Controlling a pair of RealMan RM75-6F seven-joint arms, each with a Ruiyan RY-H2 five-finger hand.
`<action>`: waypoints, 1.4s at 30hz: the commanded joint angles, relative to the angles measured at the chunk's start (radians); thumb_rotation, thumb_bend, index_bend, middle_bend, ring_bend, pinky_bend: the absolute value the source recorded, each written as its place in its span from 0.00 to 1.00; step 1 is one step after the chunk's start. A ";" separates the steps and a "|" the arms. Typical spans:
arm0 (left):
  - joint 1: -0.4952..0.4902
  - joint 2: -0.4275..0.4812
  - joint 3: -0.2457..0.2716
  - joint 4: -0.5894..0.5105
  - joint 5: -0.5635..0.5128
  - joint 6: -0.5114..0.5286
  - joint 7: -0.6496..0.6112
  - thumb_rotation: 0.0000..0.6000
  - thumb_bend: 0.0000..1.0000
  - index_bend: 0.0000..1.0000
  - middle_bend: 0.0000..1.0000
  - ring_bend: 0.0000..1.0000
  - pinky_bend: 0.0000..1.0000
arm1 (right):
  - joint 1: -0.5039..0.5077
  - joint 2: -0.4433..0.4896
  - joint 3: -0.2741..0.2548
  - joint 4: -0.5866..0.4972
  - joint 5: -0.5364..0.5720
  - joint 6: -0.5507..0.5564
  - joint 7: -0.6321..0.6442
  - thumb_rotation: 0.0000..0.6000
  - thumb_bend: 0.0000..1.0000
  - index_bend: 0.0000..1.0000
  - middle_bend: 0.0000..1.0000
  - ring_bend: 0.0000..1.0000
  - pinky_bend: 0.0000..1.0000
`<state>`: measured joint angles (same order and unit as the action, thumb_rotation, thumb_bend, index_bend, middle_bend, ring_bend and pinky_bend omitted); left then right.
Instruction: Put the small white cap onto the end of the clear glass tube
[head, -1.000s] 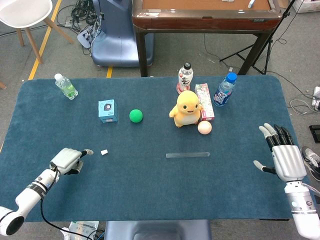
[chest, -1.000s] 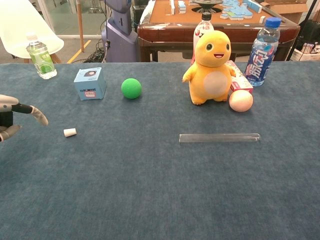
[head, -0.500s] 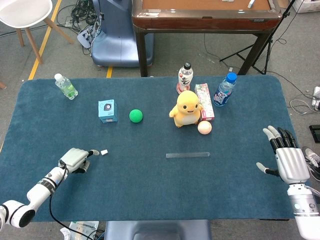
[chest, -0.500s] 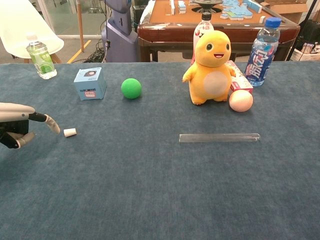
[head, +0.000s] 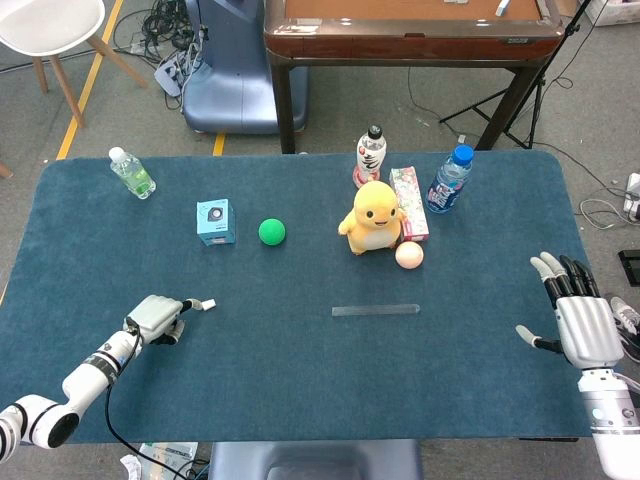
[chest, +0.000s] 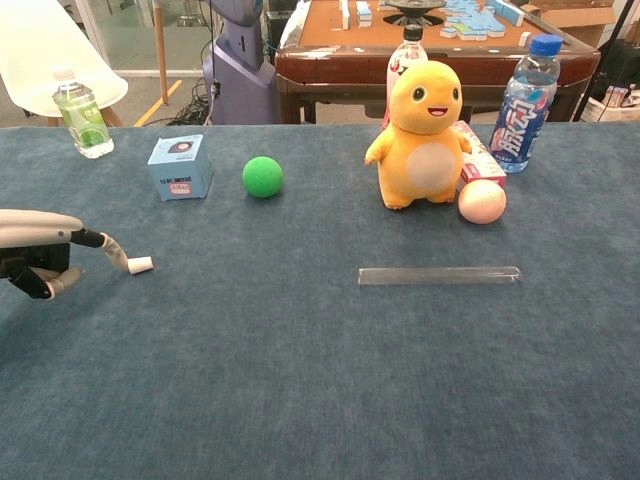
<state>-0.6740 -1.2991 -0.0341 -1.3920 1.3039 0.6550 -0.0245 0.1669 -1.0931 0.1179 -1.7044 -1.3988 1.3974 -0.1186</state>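
While I work from the head view, I note the left hand (head: 157, 317) low on the table (head: 300, 390) at the near left, one finger stretched out so that its tip meets the small white cap (head: 209, 304), the other fingers curled in under the palm; nothing is gripped; the cap lies on the cloth; the clear glass tube (head: 375, 310) lies flat near the table's middle, well apart from the cap; the right hand (head: 580, 320) stands at the far right edge, fingers spread, holding nothing.

Turning to the chest view, I find the left hand (chest: 45, 250) at the left border, its extended fingertip touching the small white cap (chest: 140, 265) on the side away from the tube; the clear glass tube (chest: 440, 275) rests in front of the yellow plush toy (chest: 422, 135) and the pink ball (chest: 482, 202); the right hand does not appear.

Judgement: the step in hand is acquiring the cap, not yet done; the next move calls for the thumb brought against the cap opposite that fingertip, a light pinch, then a lift; a push alone may roll it away.
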 joint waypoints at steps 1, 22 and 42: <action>-0.004 -0.001 0.000 -0.003 -0.003 -0.003 0.000 1.00 0.67 0.21 1.00 1.00 1.00 | -0.001 -0.002 -0.001 0.005 0.001 0.001 0.004 1.00 0.00 0.00 0.10 0.00 0.00; -0.053 0.022 -0.017 -0.059 -0.048 -0.006 0.048 1.00 0.67 0.21 1.00 1.00 1.00 | -0.019 -0.011 -0.006 0.036 0.005 0.016 0.036 1.00 0.00 0.00 0.10 0.00 0.00; 0.000 -0.075 -0.044 0.044 0.075 0.274 0.033 1.00 0.27 0.34 1.00 1.00 1.00 | -0.018 -0.017 -0.006 0.036 -0.004 0.016 0.035 1.00 0.00 0.00 0.10 0.00 0.00</action>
<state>-0.6789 -1.3378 -0.0727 -1.3875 1.3433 0.9014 0.0280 0.1484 -1.1105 0.1118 -1.6687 -1.4026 1.4137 -0.0840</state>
